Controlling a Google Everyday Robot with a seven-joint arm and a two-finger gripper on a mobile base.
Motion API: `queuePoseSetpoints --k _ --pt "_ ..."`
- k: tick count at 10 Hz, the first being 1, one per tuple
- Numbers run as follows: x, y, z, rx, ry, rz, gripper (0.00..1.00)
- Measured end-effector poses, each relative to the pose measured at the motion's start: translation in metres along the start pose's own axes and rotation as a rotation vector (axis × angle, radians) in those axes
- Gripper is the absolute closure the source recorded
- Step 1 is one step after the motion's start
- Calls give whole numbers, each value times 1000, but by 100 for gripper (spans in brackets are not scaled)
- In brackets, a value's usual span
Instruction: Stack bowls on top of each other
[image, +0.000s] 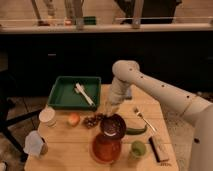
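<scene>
The fingers (111, 114) of the gripper (110, 112) are clamped on the far rim of the maroon bowl (113, 125), holding it tilted so its glossy inside faces the camera. It hangs just above the orange bowl (105, 148), overlapping its far edge, apparently lined up to be lowered into it; whether the two touch is unclear. The orange bowl is wider and shallow and sits on the pale wooden worktop (65, 147). Beside it stands a small green cup (138, 148); a green tray (65, 95) lies farther back.
</scene>
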Motion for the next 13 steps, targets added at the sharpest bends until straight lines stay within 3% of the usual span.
queuePoseSetpoints --k 4,6,8,13 --pt "-22 15 28 -75 -5 -43 100" --pt "-24 19 32 -84 -5 -65 100" --pt "-28 21 33 -89 23 -93 100" --pt "-28 21 34 -89 23 -93 100"
